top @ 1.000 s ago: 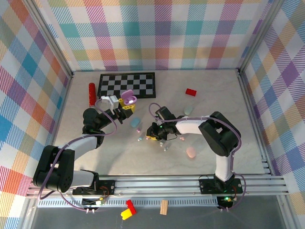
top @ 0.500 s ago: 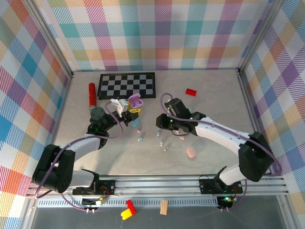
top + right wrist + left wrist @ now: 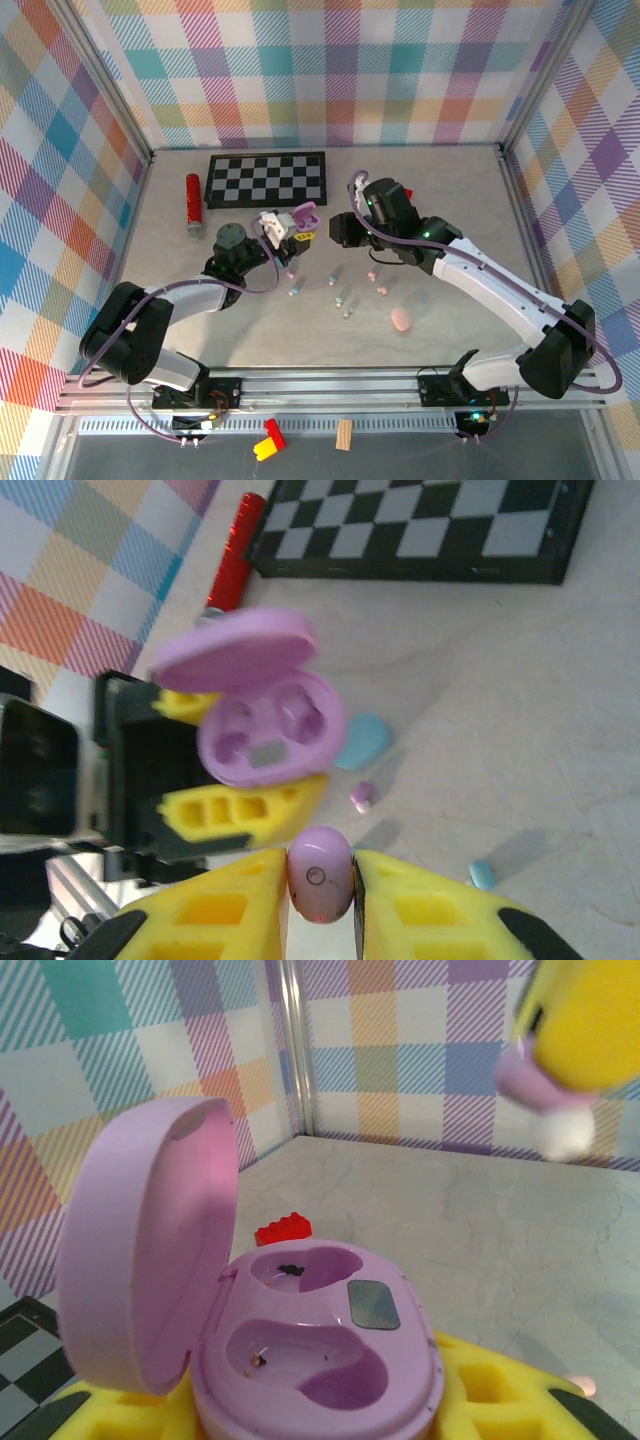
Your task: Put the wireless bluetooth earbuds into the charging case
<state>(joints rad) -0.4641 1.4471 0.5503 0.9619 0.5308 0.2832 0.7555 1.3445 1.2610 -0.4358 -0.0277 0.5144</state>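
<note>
Both clamped tight: left gripper (image 3: 294, 229) on open lilac oval plastic charging case (image 3: 330, 1352), right gripper (image 3: 320, 908) on small lilac plastic earbud (image 3: 320, 872), near that case.

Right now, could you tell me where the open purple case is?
The case is held in the left gripper, just left of centre in the top view, in front of the checkerboard, facing the right gripper.

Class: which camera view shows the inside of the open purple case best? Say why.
Left wrist: the purple case is close, lid up, both hollows empty. Right wrist shows it smaller and tilted; the top view shows it tiny.
</note>
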